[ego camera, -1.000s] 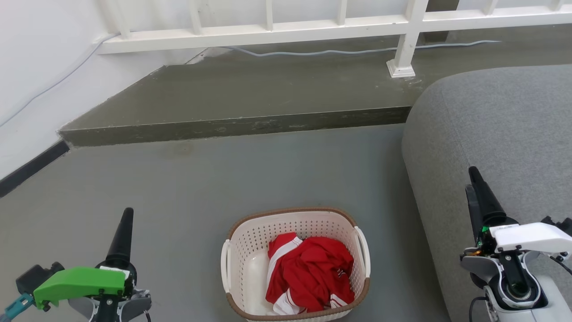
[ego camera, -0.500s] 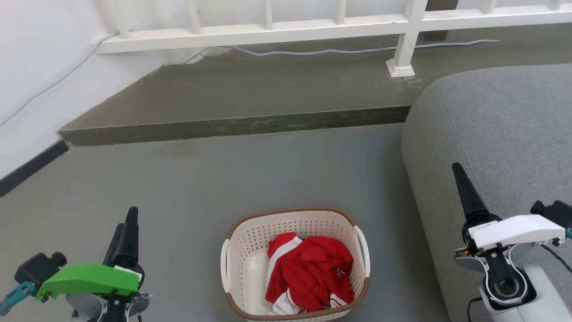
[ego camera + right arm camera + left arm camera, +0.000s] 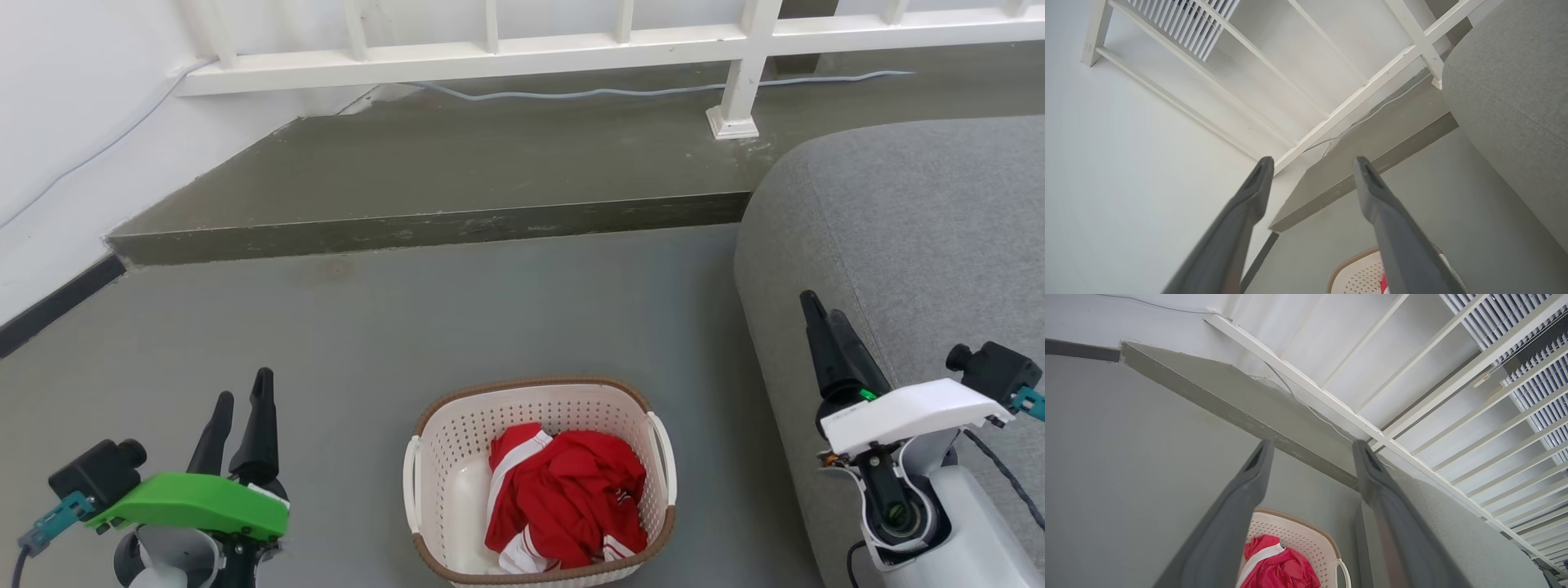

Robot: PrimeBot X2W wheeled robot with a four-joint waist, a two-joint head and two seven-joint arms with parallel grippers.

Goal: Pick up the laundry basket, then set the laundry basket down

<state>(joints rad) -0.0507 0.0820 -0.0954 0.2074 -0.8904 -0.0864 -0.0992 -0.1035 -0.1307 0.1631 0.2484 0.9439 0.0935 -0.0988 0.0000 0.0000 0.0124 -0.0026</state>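
The laundry basket (image 3: 457, 445), cream-white and perforated with a brown rim and white side handles, stands on the grey floor at the bottom centre of the head view, holding red and white clothing (image 3: 563, 498). My left gripper (image 3: 242, 395) hangs open to the basket's left, well apart from it. Off to the right, my right gripper (image 3: 824, 309) is open in front of the sofa. The left wrist view has the basket (image 3: 1306, 535) low between my open fingers (image 3: 1253, 473). A corner of the basket (image 3: 1355, 273) sits at the bottom of the right wrist view.
A grey sofa (image 3: 914, 237) fills the right side, close to the basket. A raised dark step (image 3: 441, 233) crosses the floor behind, with a white railing (image 3: 506, 57) and a cable (image 3: 620, 94) on it. A white wall (image 3: 57, 147) bounds the left.
Both arms have rolled at the wrist: each gripper's two fingers now show apart. The left gripper has shifted slightly right, the right gripper slightly left and up. The basket has not moved.
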